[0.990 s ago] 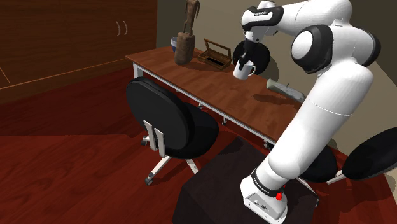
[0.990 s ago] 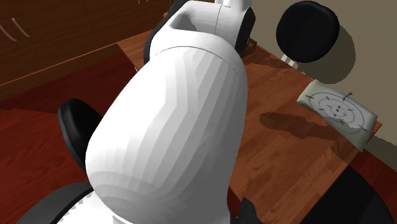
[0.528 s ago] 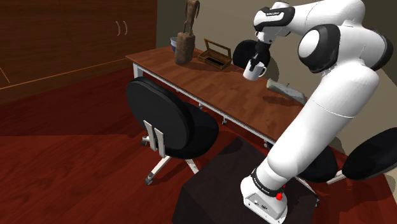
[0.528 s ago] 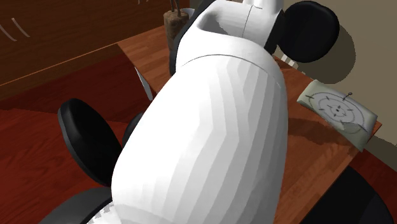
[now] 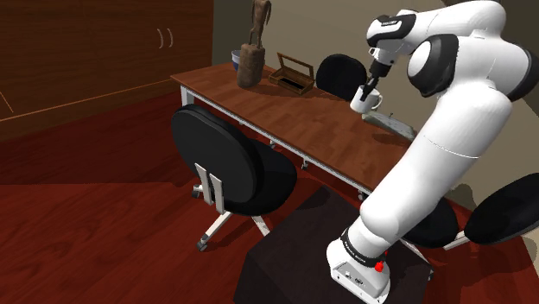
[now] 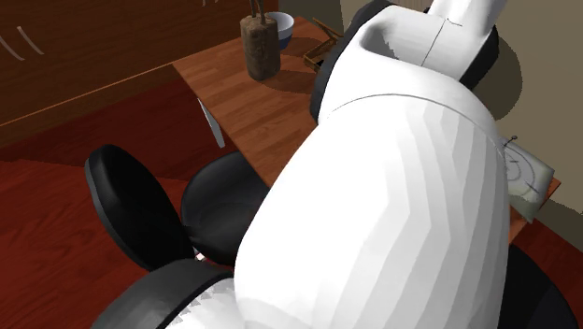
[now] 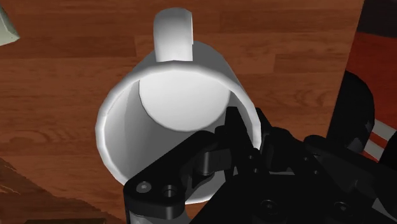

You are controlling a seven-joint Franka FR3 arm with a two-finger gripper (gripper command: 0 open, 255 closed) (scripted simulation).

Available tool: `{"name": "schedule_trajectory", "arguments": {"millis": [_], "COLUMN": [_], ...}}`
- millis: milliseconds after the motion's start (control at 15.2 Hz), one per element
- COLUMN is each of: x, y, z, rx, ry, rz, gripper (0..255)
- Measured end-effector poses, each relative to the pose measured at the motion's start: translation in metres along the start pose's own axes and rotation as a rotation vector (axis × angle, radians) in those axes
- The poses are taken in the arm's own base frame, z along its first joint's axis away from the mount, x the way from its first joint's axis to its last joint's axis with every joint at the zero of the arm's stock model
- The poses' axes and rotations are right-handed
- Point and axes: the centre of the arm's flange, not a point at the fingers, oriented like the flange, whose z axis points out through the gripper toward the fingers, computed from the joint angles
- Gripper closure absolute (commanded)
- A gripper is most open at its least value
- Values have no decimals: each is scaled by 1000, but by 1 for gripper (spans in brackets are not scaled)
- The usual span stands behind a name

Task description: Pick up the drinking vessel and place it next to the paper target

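The shoulder view is giving the whole arm (image 5: 449, 147). It is rising from the stand (image 5: 298, 250), bending high over the desk (image 5: 285, 112) and pointing the gripper (image 5: 370, 86) downward. The white mug (image 5: 364, 101) is hanging in the air there, above the desk and just beside the target (image 5: 393, 126). The wrist view is adding the grip itself: the fingers are clamping the mug's rim, one inside the wall and one outside, narrow around it. That camera is looking straight into the open mug, whose handle is pointing away from the fingers. Bare desk wood is lying beneath the mug, and a pale corner of the target is peeking in, apart from the mug. In the second exterior view the arm's white bulk is standing in front of the desk, and a strip of the target with drawn rings is showing past it at that view's right. Counting: one mug and one target. One statue (image 5: 253, 52), one tray (image 5: 292, 73) and one bowl (image 5: 235, 59) are all standing at the desk end far from the target. Three black chairs (image 5: 226, 164) are standing around the desk.
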Motion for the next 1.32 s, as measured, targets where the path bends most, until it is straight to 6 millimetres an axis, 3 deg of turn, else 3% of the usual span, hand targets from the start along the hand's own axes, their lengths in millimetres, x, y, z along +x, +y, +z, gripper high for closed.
{"name": "schedule_trajectory", "arguments": {"millis": [1320], "x": [-217], "y": [153], "z": [-4], "rx": [-1], "ry": [-1], "rz": [0], "gripper": [255]}}
